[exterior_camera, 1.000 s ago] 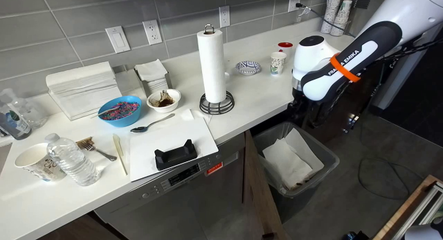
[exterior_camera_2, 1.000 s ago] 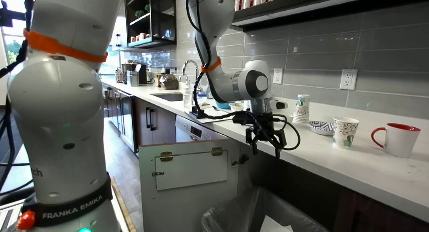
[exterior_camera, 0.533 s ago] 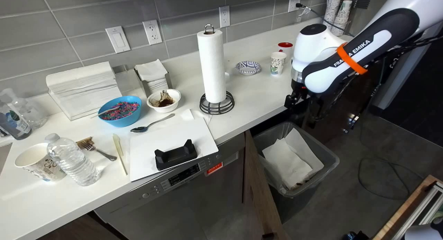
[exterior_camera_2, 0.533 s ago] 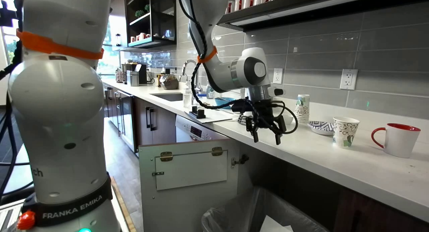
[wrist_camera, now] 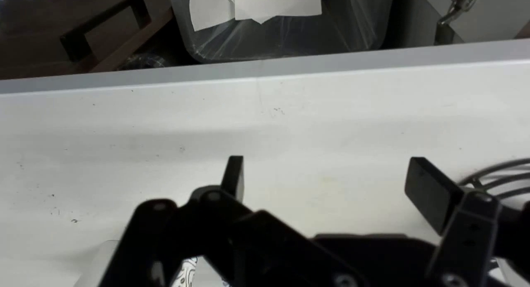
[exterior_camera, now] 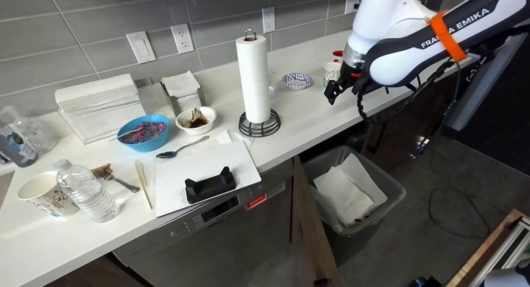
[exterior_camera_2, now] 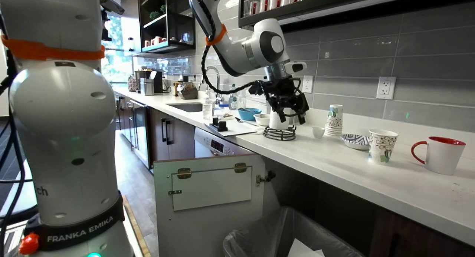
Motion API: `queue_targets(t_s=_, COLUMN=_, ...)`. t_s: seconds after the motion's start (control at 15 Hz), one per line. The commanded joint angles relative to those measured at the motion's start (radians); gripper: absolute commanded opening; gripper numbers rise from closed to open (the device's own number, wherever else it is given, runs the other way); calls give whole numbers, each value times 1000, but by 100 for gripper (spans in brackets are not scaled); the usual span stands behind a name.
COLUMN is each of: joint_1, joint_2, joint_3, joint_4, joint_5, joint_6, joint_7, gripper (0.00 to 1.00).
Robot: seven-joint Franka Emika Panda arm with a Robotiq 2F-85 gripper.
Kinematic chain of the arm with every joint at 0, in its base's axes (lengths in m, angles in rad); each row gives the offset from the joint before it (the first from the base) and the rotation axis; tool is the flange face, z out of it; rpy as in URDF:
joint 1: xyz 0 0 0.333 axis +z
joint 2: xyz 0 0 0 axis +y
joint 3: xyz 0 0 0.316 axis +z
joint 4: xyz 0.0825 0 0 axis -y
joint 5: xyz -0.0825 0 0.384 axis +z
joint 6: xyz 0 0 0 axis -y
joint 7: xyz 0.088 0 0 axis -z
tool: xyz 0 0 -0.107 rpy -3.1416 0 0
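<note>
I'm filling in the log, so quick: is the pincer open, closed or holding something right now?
Pincer: open, jaws spread wide apart, holding nothing, above the countertop.

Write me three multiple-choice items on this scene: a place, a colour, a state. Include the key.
1. Where is the patterned bowl?
A. between the towel roll and the red-handled mug
B. inside the mug
C. under the roll

2. What colour is the bowl of coloured bits?
A. white
B. red
C. blue

3. The gripper is:
A. shut on the mug
B. open
C. shut, empty

1 A: both exterior views show it between them.
2 C: its side shows blue.
3 B: the wrist view shows its fingers wide apart.
</note>
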Motion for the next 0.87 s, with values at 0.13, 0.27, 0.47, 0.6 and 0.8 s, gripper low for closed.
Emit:
queue_targets(t_s=0.13, joint_1=-11, joint_2=-57, joint_3=63, joint_4=-20, joint_5=-13, joint_6=-41, joint_7=114, gripper=100)
queue_targets(t_s=0.27, joint_1=-17, joint_2=-35, joint_3=67, joint_4=-1, joint_5=4, joint_6=-16, joint_7=82, gripper=100)
queue_targets(t_s=0.47, joint_1=-17, joint_2=-41, joint_3=75, joint_4=-7, joint_5=4, joint_6=-16, joint_7=93, gripper=100)
queue_targets(t_s=0.6, joint_1=-19, joint_2=-42, joint_3=75, joint_4=-9, joint_5=4, joint_6=-16, joint_7=94, gripper=100)
queue_targets(t_s=0.8, joint_1=-20, joint_2=-42, joint_3=74, joint_4=-9, joint_5=4, joint_6=-16, joint_7=94, gripper=100)
